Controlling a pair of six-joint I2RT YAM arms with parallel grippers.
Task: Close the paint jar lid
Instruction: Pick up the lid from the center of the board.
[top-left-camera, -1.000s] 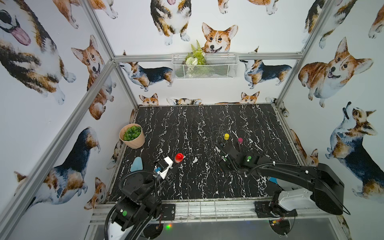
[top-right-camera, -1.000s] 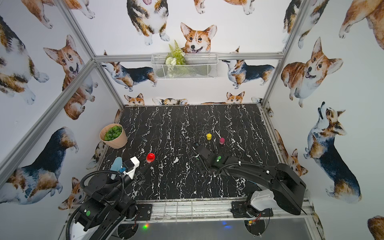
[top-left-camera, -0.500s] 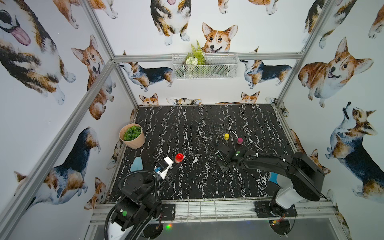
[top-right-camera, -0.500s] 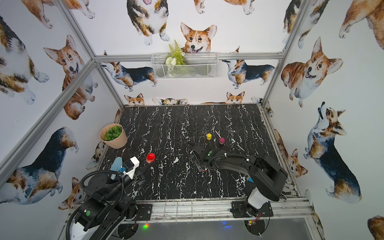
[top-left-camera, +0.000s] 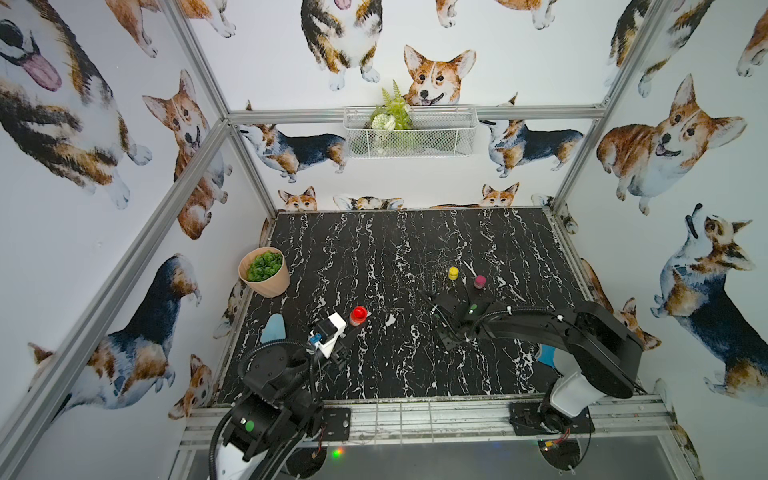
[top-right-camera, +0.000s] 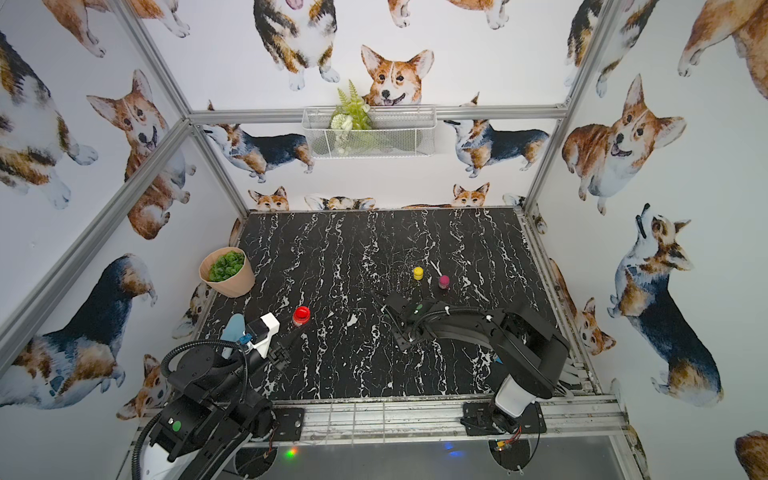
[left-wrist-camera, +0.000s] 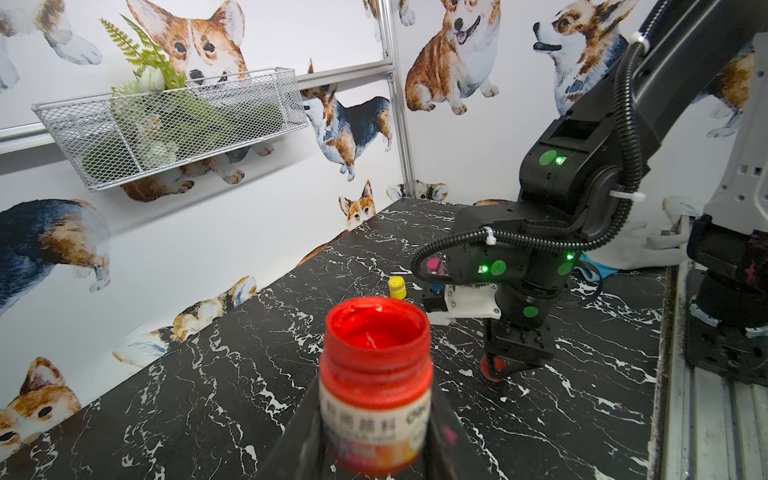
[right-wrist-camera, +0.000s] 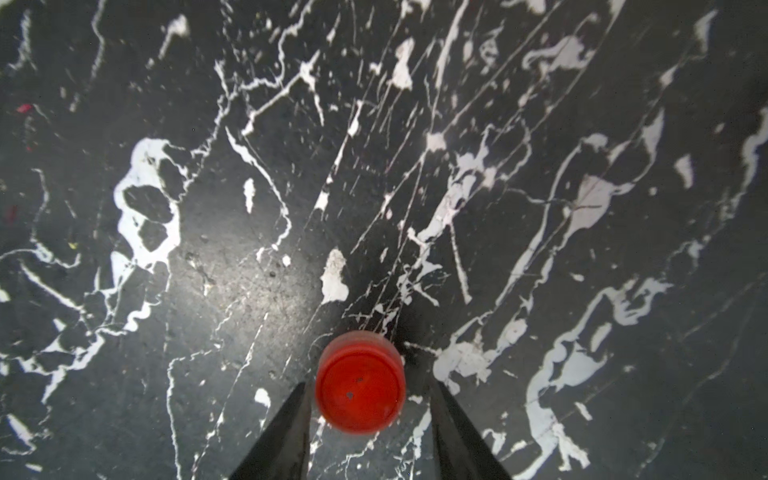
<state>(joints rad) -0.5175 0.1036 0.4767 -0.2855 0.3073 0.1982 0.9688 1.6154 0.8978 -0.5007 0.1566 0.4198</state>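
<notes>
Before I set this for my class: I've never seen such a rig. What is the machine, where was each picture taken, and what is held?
Two robot arms work at a black marble table. Two pictures look down from overhead; two come from cameras on the wrists. The left end effector grips an open red paint jar. The right end effector straddles a red lid lying on the table, jaws not yet closed. A yellow jar, a pink jar and a potted plant stand elsewhere.

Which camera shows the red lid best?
The right wrist view: the red lid lies whole between the fingers of the right gripper. The left wrist view shows a sliver; both top views hide it.
</notes>
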